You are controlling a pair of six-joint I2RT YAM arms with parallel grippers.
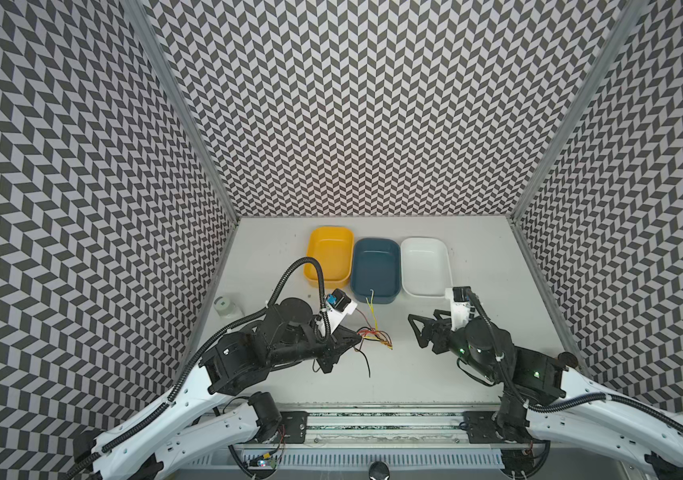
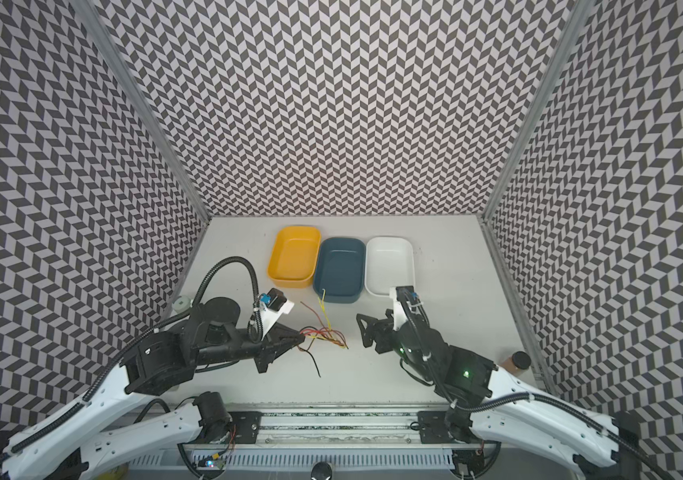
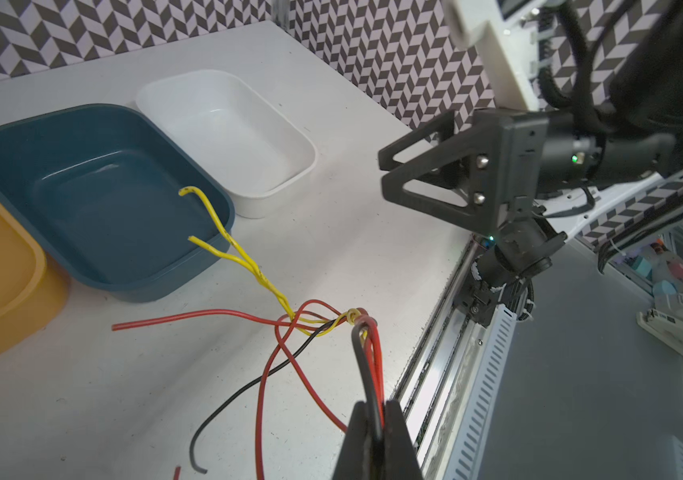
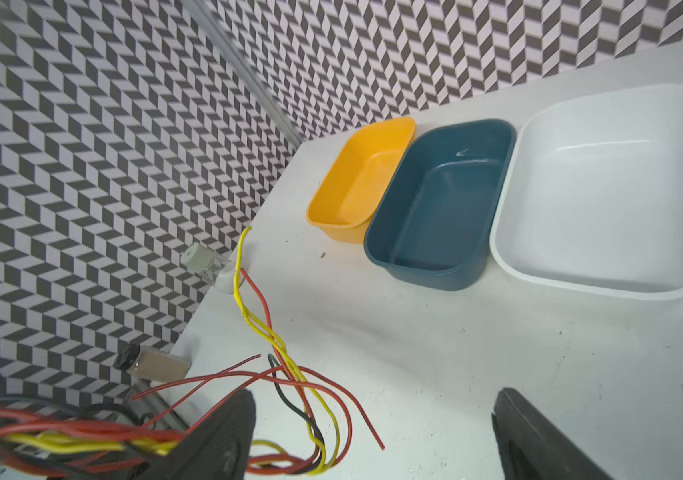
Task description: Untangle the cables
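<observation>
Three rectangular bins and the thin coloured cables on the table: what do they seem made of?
The yellow rectangular bin, dark blue rectangular bin, white rectangular bin: likely moulded plastic, semi-gloss; rounded corners, uniform colour, soft floor highlights. The thin coloured cables: probably metal wire in smooth plastic insulation; they hold bends and twists, core not visible.

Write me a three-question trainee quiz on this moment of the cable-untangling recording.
1. True or false: the right gripper is shut on the cables.
2. The ends of the yellow cable reach over which tray's rim? A yellow, B blue, C white.
3. Which gripper pinches the bundle between its fingers?
Key: 1 false, it is open and clear of them. 2 B, the blue tray. 3 the left gripper.
</observation>
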